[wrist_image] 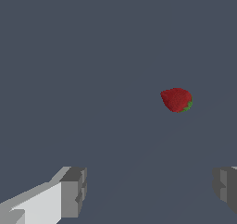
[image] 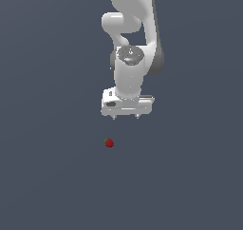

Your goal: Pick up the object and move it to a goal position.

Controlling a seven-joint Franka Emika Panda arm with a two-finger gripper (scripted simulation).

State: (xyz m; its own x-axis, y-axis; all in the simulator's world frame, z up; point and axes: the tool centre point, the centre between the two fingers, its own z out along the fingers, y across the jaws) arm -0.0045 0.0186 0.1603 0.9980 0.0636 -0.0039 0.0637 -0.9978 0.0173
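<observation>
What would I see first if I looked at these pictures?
Probably the big white robot arm reaching down from the top of the exterior view, with its pincer open and holding nothing. Then the tiny red strawberry, the only spot of color on the plain gray floor, lying apart from the pincer, slightly toward the exterior view's left.

We see one little red strawberry (image: 109, 142), one white robot arm (image: 130, 43), and one gripper (image: 126, 116).
</observation>
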